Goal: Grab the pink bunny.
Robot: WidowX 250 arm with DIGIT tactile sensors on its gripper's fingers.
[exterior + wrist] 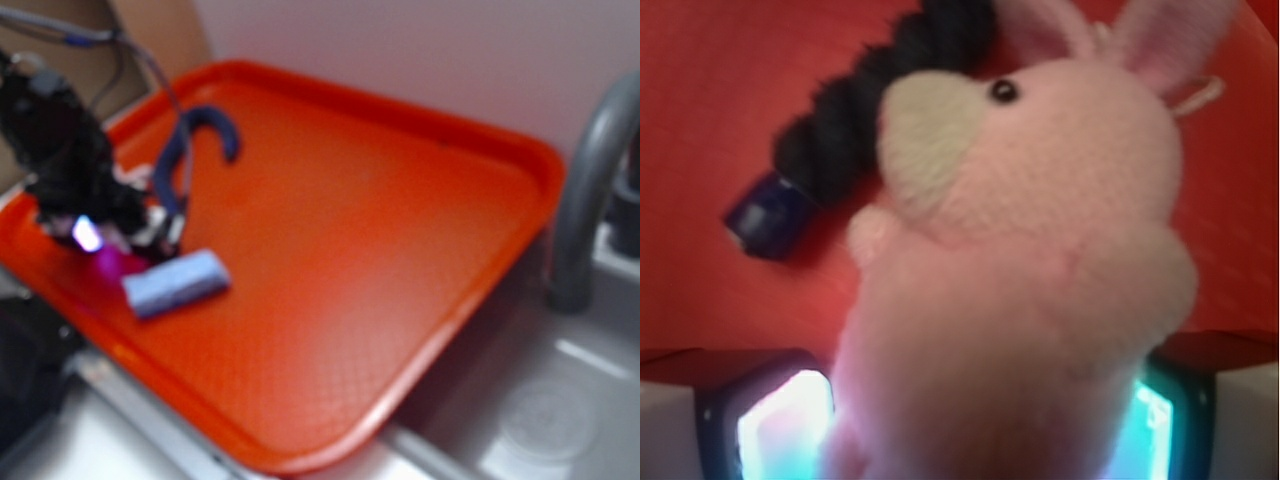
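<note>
The pink bunny [1030, 260] fills the wrist view, lying on the red tray [400, 260] with its body between the two lit pads [780, 430] of the claw [970, 440]; its ears point toward the far side and its white snout toward the left. In the blurred exterior view the claw [120, 245] sits low at the tray's left near edge and hides the bunny almost wholly. The pads flank the body closely, but whether they already press on the plush I cannot tell. To do this step well, I judge the squeeze should land on the thick torso rather than the head or ears, since soft fuzz gives way and a thin hold could slip; closing firmly before any lift seems wise. The nearby pieces should be left undisturbed. By count: one bunny, one dark-blue hook-shaped piece [190, 150] just beyond the claw, one light-blue block [178, 283] just right of it, one tray, and one grey tap [590, 200] at the right.
</note>
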